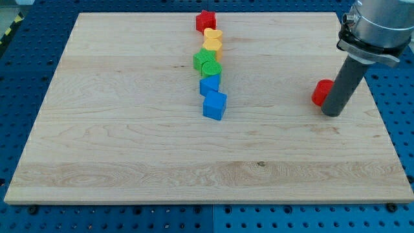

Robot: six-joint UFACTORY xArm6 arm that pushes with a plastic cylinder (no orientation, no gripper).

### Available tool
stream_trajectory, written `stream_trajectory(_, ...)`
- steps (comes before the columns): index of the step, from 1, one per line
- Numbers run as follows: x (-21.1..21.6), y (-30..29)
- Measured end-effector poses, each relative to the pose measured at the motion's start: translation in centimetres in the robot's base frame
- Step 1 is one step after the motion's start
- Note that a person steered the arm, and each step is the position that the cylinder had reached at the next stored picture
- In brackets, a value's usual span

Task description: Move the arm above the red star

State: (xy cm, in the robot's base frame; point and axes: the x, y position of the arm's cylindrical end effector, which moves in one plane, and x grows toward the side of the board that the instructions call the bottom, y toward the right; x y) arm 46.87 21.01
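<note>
The red star (206, 21) lies near the view's top edge of the wooden board (116, 129), at the head of a line of blocks. Below it in that line come two yellow blocks (213, 40), two green blocks (206, 63), a blue block (209, 84) and a blue cube (215, 105). My tip (332, 112) rests on the board far to the view's right, well below and to the right of the red star. A second red block (321, 92) touches the rod's left side and is partly hidden by it.
The board's right edge (381, 123) lies close to the tip. A blue perforated table (401, 149) surrounds the board.
</note>
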Motion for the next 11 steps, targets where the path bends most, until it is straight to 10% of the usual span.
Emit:
stream_trajectory(3, -2.3, -4.1)
stream_trajectory(7, -27.6, -11.3)
stream_trajectory(11, -27.6, -26.0)
